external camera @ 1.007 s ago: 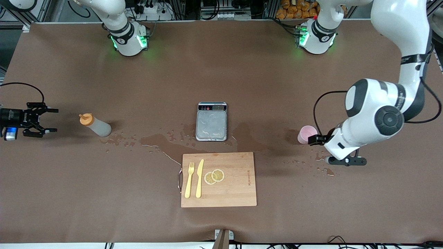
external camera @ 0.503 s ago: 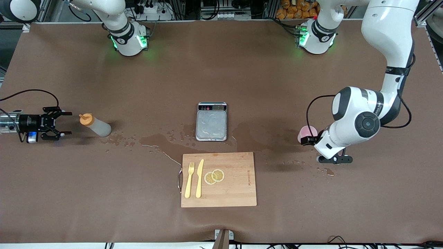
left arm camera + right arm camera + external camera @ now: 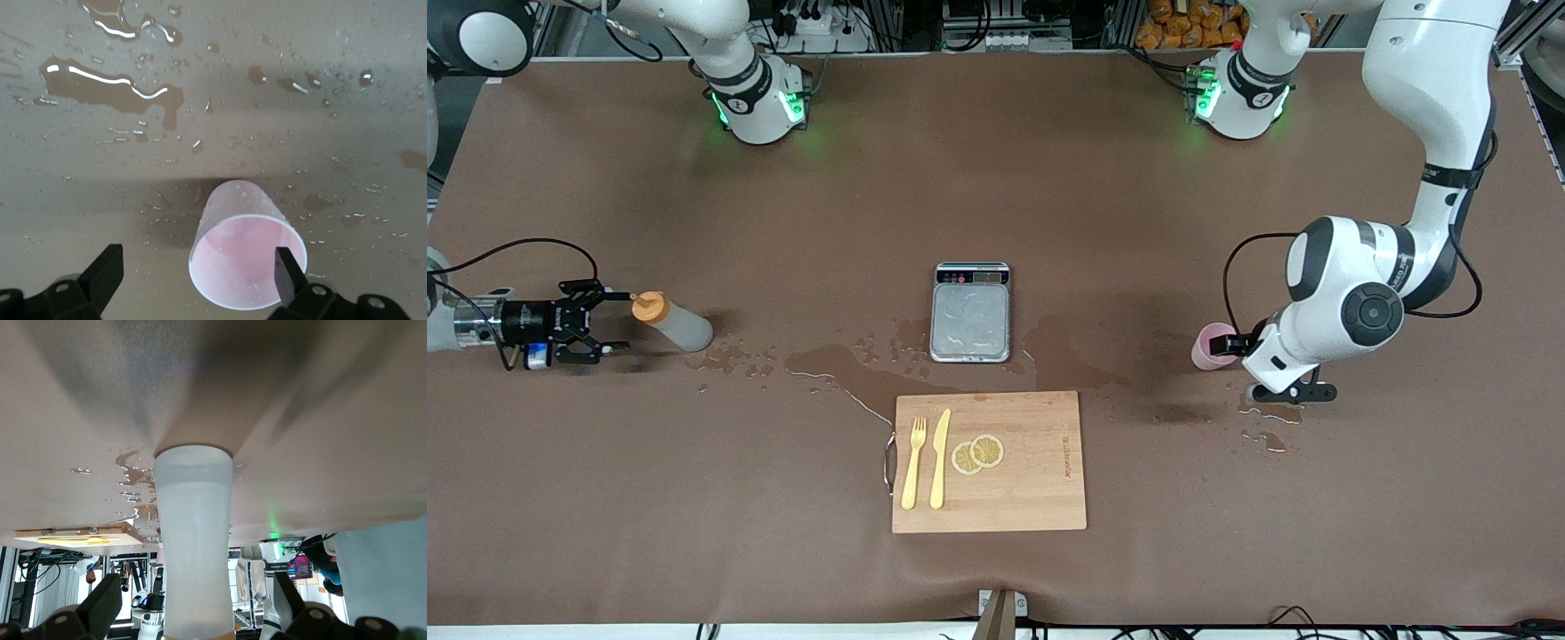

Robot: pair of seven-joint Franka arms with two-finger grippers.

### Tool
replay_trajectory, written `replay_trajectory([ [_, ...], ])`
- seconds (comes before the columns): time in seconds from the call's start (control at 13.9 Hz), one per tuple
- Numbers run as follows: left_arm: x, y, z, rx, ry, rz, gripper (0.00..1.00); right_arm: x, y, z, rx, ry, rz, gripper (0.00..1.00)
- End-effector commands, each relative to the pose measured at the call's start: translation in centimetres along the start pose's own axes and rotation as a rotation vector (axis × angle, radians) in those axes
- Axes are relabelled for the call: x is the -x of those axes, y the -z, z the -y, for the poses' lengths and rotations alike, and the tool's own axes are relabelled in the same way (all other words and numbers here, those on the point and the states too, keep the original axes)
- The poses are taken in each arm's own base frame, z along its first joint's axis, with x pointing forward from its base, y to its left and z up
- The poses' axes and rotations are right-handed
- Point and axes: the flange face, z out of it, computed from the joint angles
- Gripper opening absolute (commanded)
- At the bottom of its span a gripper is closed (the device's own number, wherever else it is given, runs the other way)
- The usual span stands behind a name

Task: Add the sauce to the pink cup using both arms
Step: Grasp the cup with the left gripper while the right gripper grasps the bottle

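Two arms work low over the tabletop (image 3: 1049, 178). Right gripper (image 3: 609, 322), jaws wide open, straddles the sauce (image 3: 671, 322) cap at mid-left of frame. Left gripper (image 3: 1240, 342), jaws spread and gripping nothing, flanks the pink cup (image 3: 1213, 345) at mid-right.

No legible text; only unreadable print on the cutting board (image 3: 1067, 462).
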Motion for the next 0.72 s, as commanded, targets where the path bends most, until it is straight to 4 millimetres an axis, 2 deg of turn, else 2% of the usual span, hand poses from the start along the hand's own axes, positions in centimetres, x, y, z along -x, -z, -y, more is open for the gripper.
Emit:
replay_trajectory([
  [0.0,1.1,-1.2,0.4,-0.021,-0.013,0.019,1.0,-1.4,-0.7,0.3,-0.009,0.013,0.04,1.0],
  [0.14,1.1,-2.3,0.5,-0.022,-0.011,0.039,1.0,-1.9,-1.3,0.3,-0.005,0.013,0.05,1.0],
  [0.36,1.3,-3.6,0.2,-0.027,-0.005,0.061,1.0,-1.6,-2.1,0.9,0.012,0.019,0.052,1.0],
  [0.43,1.4,-3.8,0.1,-0.027,-0.001,0.066,0.72,-1.2,-2.8,1.5,0.017,0.026,0.059,1.0],
  [0.5,1.4,-3.8,0.3,-0.027,0.013,0.069,0.32,-1.1,-3.2,1.9,0.014,0.029,0.066,1.0],
  [0.58,1.5,-4.2,0.4,-0.029,0.016,0.081,0.0,-1.3,-3.6,2.0,0.013,0.027,0.073,1.0],
  [0.65,1.5,-4.5,0.4,-0.029,0.013,0.086,0.0,-1.6,-3.8,1.9,0.013,0.026,0.078,1.0],
])
